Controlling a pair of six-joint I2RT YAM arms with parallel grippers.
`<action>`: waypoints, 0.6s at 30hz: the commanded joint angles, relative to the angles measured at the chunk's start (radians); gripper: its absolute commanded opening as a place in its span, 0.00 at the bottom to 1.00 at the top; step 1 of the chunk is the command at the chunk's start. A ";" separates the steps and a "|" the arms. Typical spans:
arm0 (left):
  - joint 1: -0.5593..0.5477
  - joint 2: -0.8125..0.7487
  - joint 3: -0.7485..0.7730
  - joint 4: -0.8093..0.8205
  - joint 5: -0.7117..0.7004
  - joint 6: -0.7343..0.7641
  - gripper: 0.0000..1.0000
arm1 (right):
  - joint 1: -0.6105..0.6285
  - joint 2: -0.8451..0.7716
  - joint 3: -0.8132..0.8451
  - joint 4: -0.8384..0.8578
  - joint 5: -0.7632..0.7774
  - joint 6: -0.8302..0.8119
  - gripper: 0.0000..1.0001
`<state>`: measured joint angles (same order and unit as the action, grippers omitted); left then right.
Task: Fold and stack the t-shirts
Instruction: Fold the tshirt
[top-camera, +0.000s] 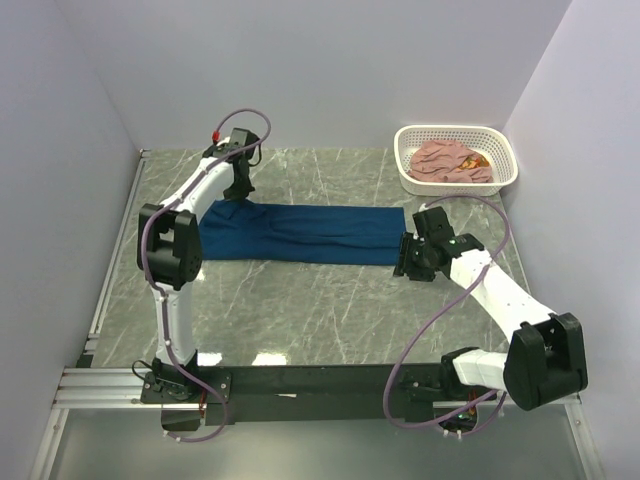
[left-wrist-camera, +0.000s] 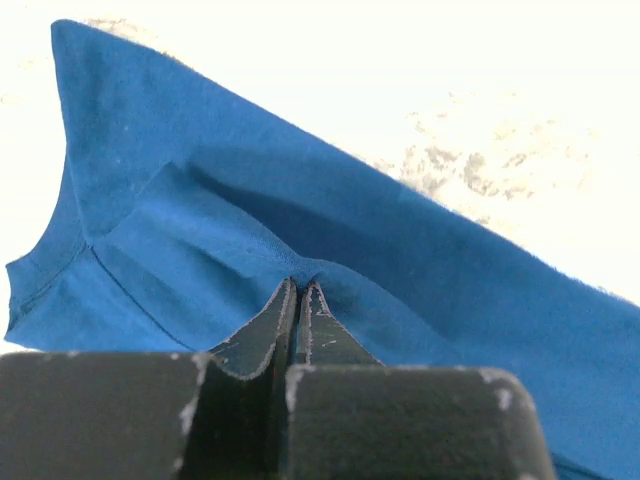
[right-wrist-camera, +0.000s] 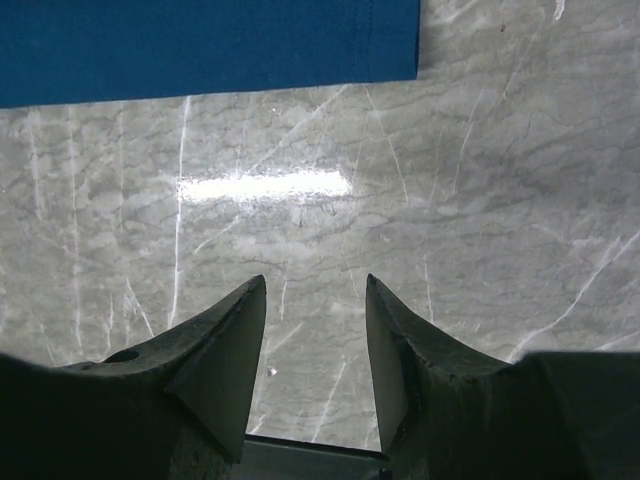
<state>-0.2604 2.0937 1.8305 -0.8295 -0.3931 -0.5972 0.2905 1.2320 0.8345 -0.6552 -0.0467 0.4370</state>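
- The blue t-shirt (top-camera: 300, 233) lies flat on the table (top-camera: 330, 320) as a narrow folded band, its long axis running left to right, parallel to the near edge.
- No chest print shows. The left arm (top-camera: 170, 240) covers the band's left end, so which end bears the collar cannot be told.
- The left gripper (left-wrist-camera: 300, 292), jaws pressed together, pinches a raised pucker of the blue cloth.
- The right gripper (right-wrist-camera: 313, 290), jaws spread and holding nothing, hangs over bare marble just beside the band's right end.
- The pink t-shirt (top-camera: 445, 160) lies crumpled in the white basket (top-camera: 505, 152) at the far right, its orange print only partly visible.
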 joint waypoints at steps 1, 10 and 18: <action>0.016 0.020 0.058 0.041 -0.001 0.014 0.03 | 0.007 0.010 0.054 0.032 -0.002 -0.009 0.52; 0.055 0.011 0.032 0.069 0.028 -0.018 0.35 | -0.007 0.047 0.084 0.068 0.015 0.019 0.53; 0.165 -0.291 -0.262 0.131 0.118 -0.095 0.90 | -0.151 0.100 0.046 0.186 -0.106 0.109 0.58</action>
<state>-0.1497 1.9743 1.6444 -0.7349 -0.3244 -0.6430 0.1928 1.3273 0.8818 -0.5522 -0.0971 0.4942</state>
